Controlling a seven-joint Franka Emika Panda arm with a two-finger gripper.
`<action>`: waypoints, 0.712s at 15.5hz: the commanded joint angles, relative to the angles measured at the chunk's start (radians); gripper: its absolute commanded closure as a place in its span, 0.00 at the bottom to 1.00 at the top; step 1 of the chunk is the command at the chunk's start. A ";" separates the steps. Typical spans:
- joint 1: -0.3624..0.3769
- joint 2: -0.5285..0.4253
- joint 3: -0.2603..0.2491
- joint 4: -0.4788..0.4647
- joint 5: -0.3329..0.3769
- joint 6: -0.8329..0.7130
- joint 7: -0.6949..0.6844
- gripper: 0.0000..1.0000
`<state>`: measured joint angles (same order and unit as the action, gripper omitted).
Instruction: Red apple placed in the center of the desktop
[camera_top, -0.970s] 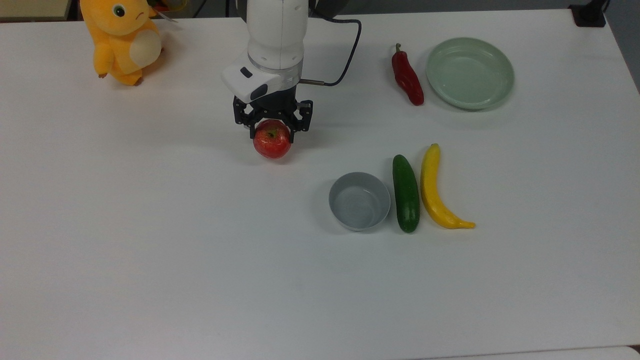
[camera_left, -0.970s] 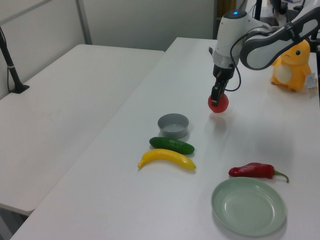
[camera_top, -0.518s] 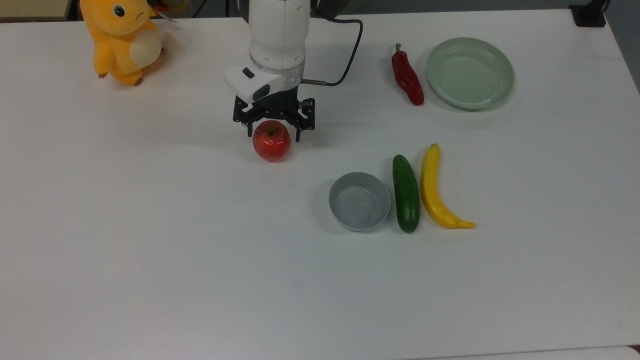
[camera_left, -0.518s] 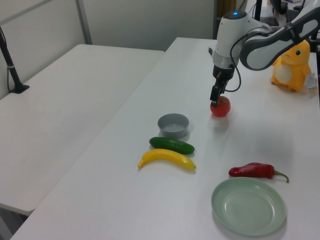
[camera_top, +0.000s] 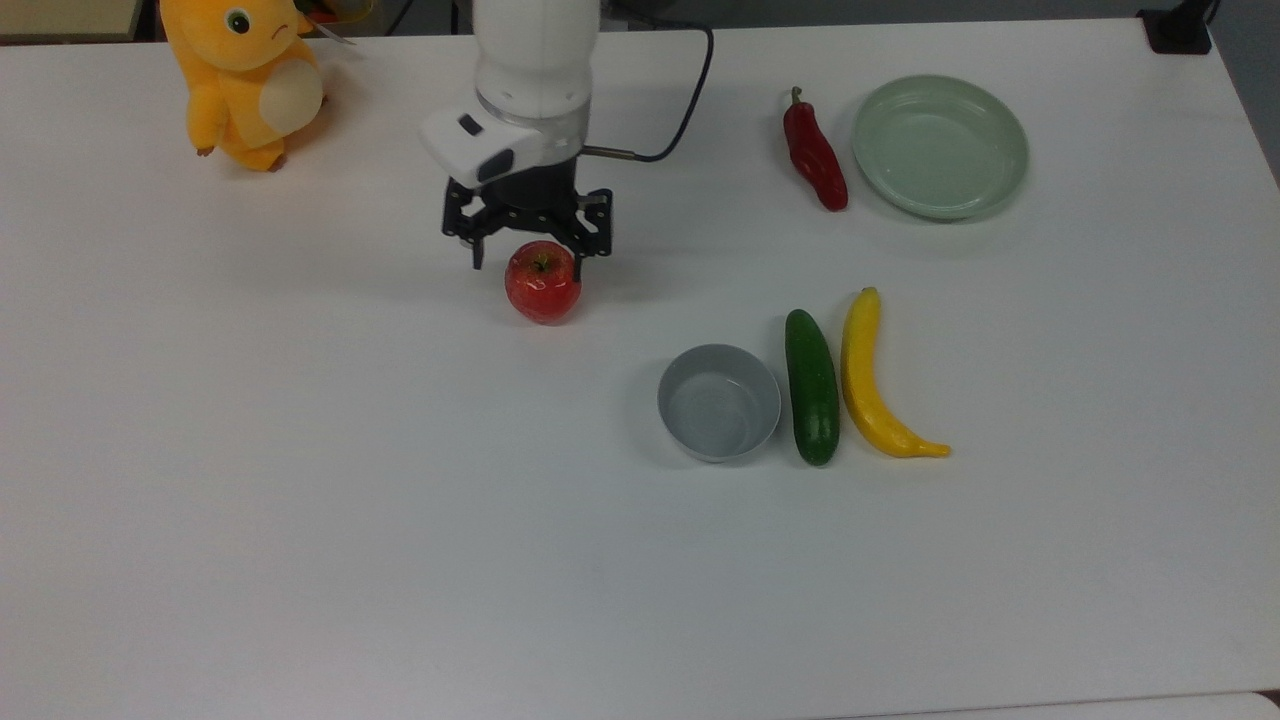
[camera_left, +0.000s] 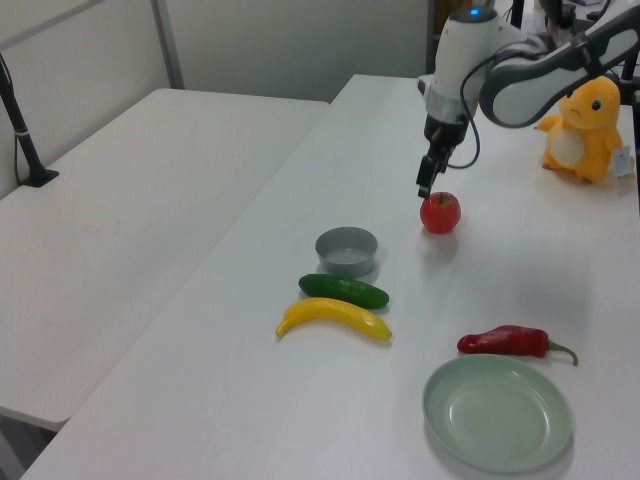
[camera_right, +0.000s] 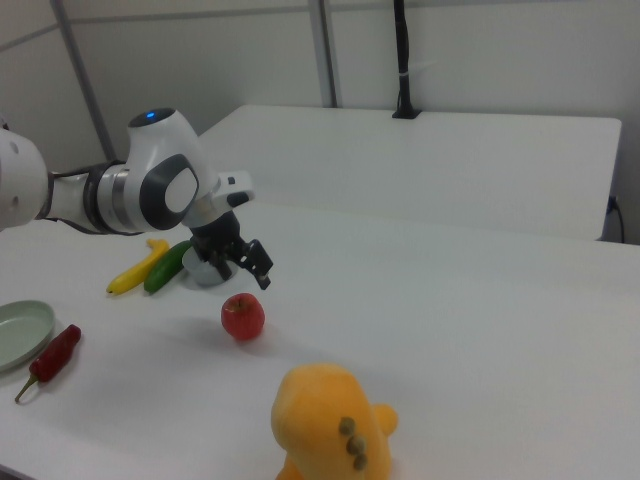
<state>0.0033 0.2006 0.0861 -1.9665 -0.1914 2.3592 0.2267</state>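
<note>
The red apple (camera_top: 542, 281) sits free on the counter (camera_top: 300, 500). The hand (camera_top: 528, 245) hovers just above it, fingers spread apart. Being round, the apple could roll off its spot if a fingertip clips it.

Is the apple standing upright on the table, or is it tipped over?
Upright. The apple rests on the table with its stem pointing up, as the top view shows. The tool is open above it.
</note>
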 joint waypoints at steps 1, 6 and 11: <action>-0.046 -0.073 0.007 -0.009 0.000 0.006 -0.012 0.00; -0.069 -0.188 0.007 -0.005 0.001 -0.154 -0.013 0.00; -0.048 -0.199 0.007 0.077 0.151 -0.348 -0.010 0.00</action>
<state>-0.0605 0.0000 0.0914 -1.9151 -0.1163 2.0491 0.2249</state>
